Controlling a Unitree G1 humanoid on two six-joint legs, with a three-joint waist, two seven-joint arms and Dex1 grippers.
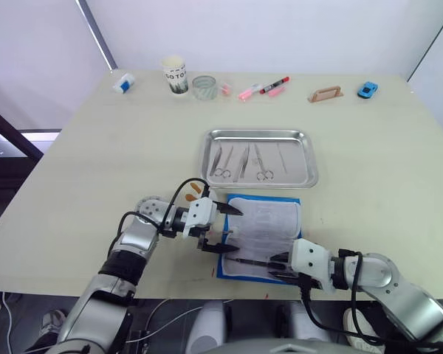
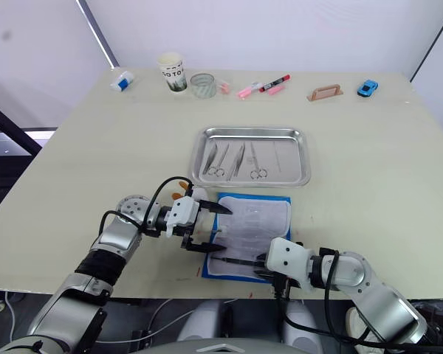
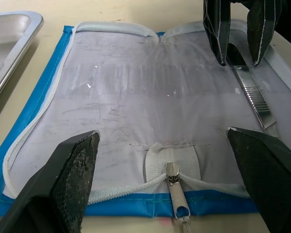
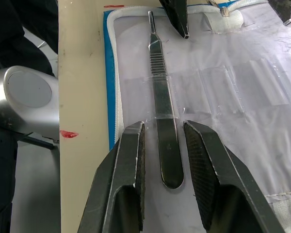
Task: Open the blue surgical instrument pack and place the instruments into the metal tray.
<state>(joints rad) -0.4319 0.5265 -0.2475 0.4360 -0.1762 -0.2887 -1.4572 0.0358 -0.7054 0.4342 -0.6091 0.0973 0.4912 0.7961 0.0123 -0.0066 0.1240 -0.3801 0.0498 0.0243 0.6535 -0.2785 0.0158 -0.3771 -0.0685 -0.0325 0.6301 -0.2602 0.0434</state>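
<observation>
While astride the last instrument [image 4: 161, 92], right gripper [image 4: 164, 145] parted; left gripper [image 3: 169, 145] wide, empty.

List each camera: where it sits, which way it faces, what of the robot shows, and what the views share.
Left and right eye views: on the head, looking forward and down over the table, metal tray and open blue surgical instrument pack; both arms show.
Left wrist view: along the open left claw across the pack's lining; the right claw shows opposite.
Right wrist view: along the open right claw's fingers, which straddle the last instrument in the pack.
Shared: pack, instrument, both claws.
</observation>
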